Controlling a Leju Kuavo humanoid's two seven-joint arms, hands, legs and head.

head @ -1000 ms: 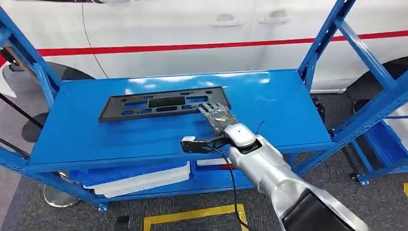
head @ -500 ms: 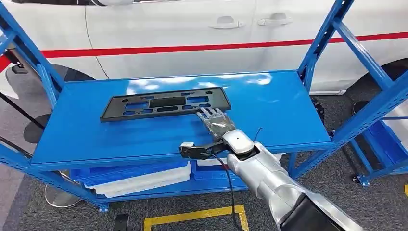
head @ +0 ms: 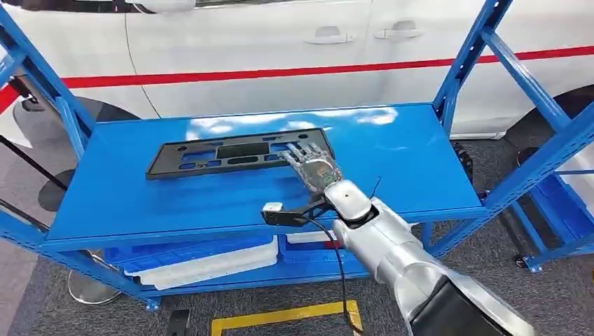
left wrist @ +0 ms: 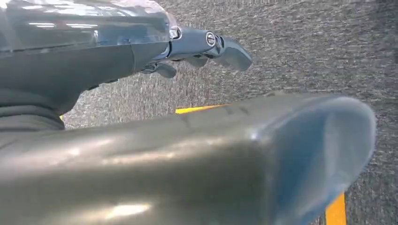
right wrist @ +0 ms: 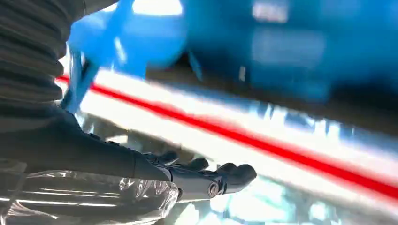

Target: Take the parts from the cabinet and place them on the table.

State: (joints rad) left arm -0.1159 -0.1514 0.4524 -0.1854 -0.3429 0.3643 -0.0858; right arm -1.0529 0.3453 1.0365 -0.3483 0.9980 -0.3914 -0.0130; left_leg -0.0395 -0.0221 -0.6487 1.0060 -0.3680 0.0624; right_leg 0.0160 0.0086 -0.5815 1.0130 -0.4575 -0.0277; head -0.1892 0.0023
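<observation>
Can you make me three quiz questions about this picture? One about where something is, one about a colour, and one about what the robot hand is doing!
1. Where does the black plate lie?
A. top blue shelf
B. floor
C. car roof

2. What colour is the stripe on the white car?
A. green
B. red
C. yellow

3. What is the right robot hand doing?
A. lifting the plate high
B. hanging by the floor
C. reaching flat, fingers spread, at the plate's right end

Answers: 1 A, it lies flat on the shelf; 2 B, a red line crosses the doors; 3 C, the fingertips overlap the plate's end.
</observation>
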